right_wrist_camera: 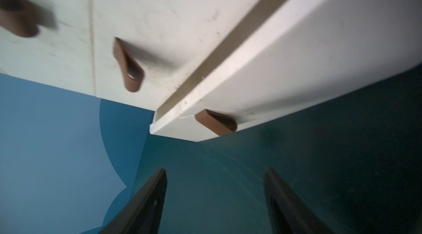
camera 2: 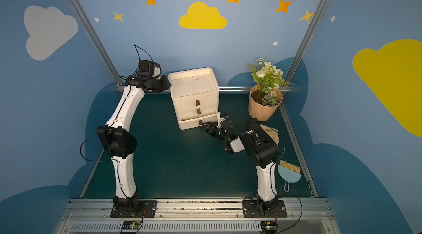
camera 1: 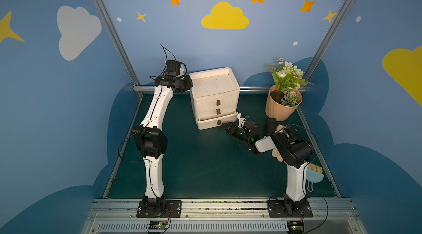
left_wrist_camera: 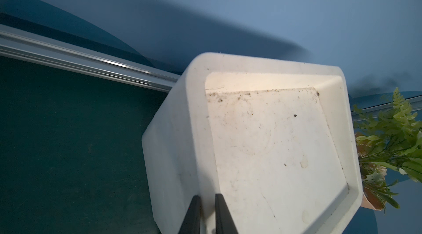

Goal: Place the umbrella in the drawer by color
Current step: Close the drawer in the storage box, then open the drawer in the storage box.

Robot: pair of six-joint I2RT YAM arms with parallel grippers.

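A white three-drawer cabinet [camera 1: 214, 84] [camera 2: 194, 84] stands at the back of the green table. Its bottom drawer [camera 1: 210, 124] [camera 2: 191, 124] [right_wrist_camera: 285, 61] is pulled out a little and sits askew. My left gripper [left_wrist_camera: 207, 196] [camera 1: 190, 84] is shut on the raised rim of the cabinet's top [left_wrist_camera: 196, 130], one finger on each side. My right gripper [right_wrist_camera: 214, 171] [camera 1: 225, 126] stands open with nothing in it, just in front of the bottom drawer's brown handle [right_wrist_camera: 215, 122] and apart from it. The umbrella is out of view.
A potted plant [camera 1: 282, 107] [camera 2: 265, 107] stands at the back right. A blue dustpan with a brush [camera 1: 315, 173] [camera 2: 288, 173] lies by the right edge. A tan object [camera 2: 272, 134] is mostly hidden under my right arm. Metal rails [camera 1: 159, 88] border the table.
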